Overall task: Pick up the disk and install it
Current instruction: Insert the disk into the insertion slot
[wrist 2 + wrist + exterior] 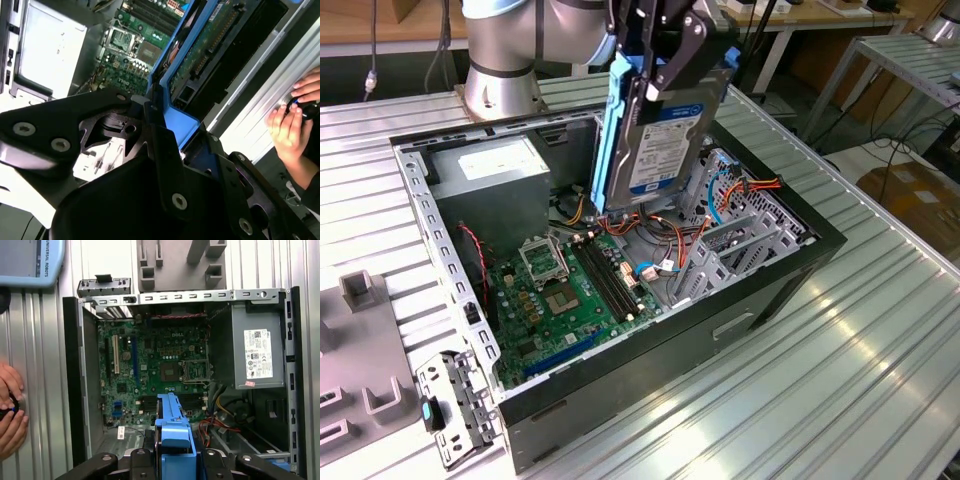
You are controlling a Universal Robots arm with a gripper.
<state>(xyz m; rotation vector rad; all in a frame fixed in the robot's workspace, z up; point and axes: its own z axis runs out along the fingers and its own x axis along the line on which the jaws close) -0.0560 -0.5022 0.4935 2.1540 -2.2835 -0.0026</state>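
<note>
The gripper [658, 82] pinches the top of the disk [665, 150], which hangs below it, standing tall over the open computer case [770, 290].

disk [658, 150]: top behind end effector [665, 68] | hand [289, 127]: cut by edge

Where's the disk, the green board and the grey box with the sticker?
the disk [665, 150]: exterior view, on its white label.
the green board [560, 300]: exterior view, near its middle.
the grey box [258, 354]: first wrist view, on its white sticker.
</note>
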